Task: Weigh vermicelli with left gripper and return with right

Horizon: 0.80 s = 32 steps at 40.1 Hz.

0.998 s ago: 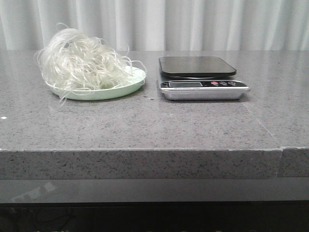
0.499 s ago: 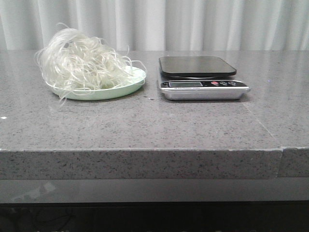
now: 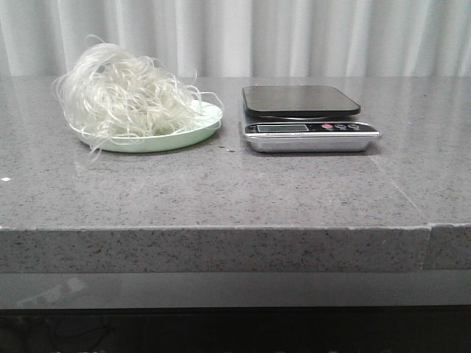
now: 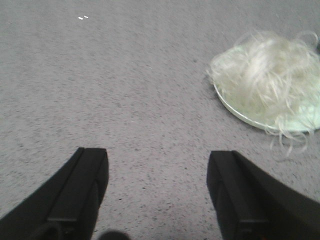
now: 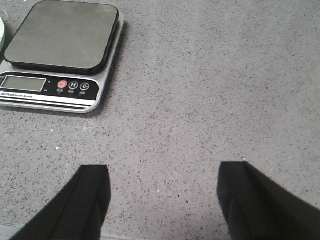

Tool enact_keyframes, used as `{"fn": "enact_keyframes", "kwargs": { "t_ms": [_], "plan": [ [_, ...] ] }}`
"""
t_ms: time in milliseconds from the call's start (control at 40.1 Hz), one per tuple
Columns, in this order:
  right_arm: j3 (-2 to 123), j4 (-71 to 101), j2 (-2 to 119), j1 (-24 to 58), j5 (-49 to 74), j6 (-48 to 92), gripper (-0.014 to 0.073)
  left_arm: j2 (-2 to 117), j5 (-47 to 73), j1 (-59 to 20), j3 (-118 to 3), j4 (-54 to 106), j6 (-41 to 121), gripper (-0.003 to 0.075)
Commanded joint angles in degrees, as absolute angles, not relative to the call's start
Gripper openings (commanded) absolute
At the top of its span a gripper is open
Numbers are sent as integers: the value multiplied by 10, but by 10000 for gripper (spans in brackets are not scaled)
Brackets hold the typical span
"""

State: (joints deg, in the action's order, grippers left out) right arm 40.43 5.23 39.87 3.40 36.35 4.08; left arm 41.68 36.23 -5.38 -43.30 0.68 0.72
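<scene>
So the vermicelli (image 3: 129, 92) is heaped on a pale green plate (image 3: 188, 134) toward the back left of the grey speckled bench (image 3: 221, 184). A few loose loops hang over the plate's rim on the left and near side, and one strand droops down to the bench surface. Just to the right of the plate, not touching it, there's a kitchen scale (image 3: 309, 125) with a dark square platform on top and a silver front strip with a small display and a row of buttons. Nothing is on the platform.

There's a wide bare stretch of bench between those two things and the near edge, which runs straight across the front view with a seam toward its right end. Behind the bench hangs a pale curtain (image 3: 294, 37).

In the left wrist view the left pincer (image 4: 157, 195) has its two black fingers wide apart, holding nothing, over bare bench with the plate and noodles well off to one side. That view is a bit blurry. The right pincer (image 5: 162, 200) is likewise spread wide and holds nothing, above bare bench, with the scale near but clear of it. Neither arm shows up in the front view.
</scene>
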Motion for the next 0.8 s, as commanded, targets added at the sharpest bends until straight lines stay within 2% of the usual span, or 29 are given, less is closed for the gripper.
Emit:
{"fn": "enact_keyframes", "kwargs": {
  "t_ms": [0,324,624,773],
  "plan": [
    [424,50,401,31,330,46,577,456,329,-91,-471,13,23,525],
    [424,50,401,31,333,46,577,617,314,-180,-565,11,23,524],
    [424,50,401,31,333,46,577,778,311,-188,-681,11,23,522],
    [424,50,401,31,333,46,577,848,311,-188,-735,11,23,492]
  ]
}}
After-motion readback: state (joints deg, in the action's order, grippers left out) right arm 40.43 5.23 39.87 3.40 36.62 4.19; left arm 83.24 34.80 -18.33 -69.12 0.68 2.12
